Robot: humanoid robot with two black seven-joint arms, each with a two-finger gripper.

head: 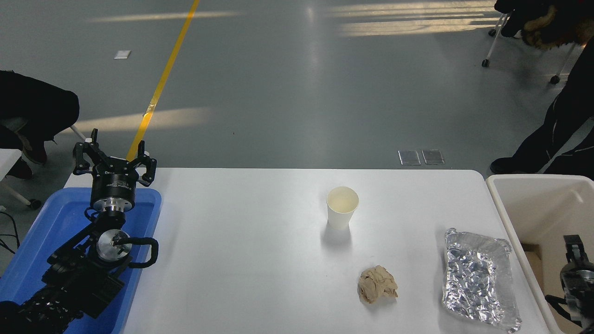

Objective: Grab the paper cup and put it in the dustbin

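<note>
- I see my left gripper (113, 155) parked over the far end of the blue tray (41, 241), its fingers spread apart with nothing between them.
- My right gripper (575, 243) only pokes in at the lower right edge, above the inside of the dustbin (499, 204); so little of it shows that I cannot tell whether its jaws are parted or closed.
- The paper cup (342, 207) stands upright on the white table (241, 260), mouth up, well apart from both sets of jaws: far to the right of the left ones, and left of and beyond the right ones.
- A crumpled tan paper ball (377, 284) lies nearer to me than the cup, apart from it.
- A silver plastic bag (478, 278) lies between the ball and the dustbin, just left of my right gripper.
- The dustbin sits against the table's right edge.
- People in dark clothing are at the top corners.
</note>
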